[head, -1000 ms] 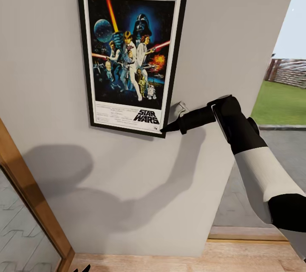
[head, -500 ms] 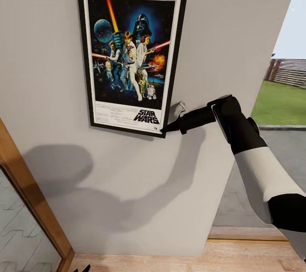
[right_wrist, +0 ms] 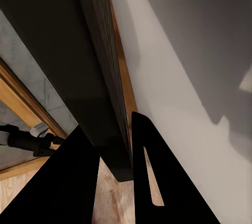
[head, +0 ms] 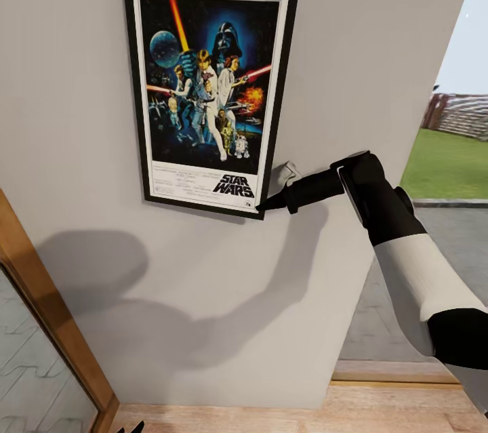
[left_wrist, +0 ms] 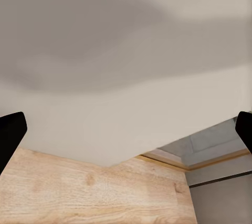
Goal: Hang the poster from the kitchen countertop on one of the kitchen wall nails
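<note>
Black frame edge sits pinched between the right gripper [right_wrist: 118,155] fingers, grip at the poster's [head: 210,91] lower right corner. Corner pinch probably chosen so the arm stays clear of the artwork and can steer the frame flat to the wall [head: 352,33].

Left gripper [left_wrist: 126,129] hangs low, fingers spread wide, nothing between them, wooden floor [left_wrist: 79,192] beyond it. Parked out of the way, likely.

Right arm [head: 379,216] reaches in from the side, slanting steeply up.

Poster is up on the grey wall, upright with a slight tilt, flush or nearly so. Nail not visible, it would be behind the frame, so can't tell whether it's hooked or just held there by the grip.

Judgement: hang step at or near the end; letting go is the test. Risk: frame drops or swings if not seated.
</note>
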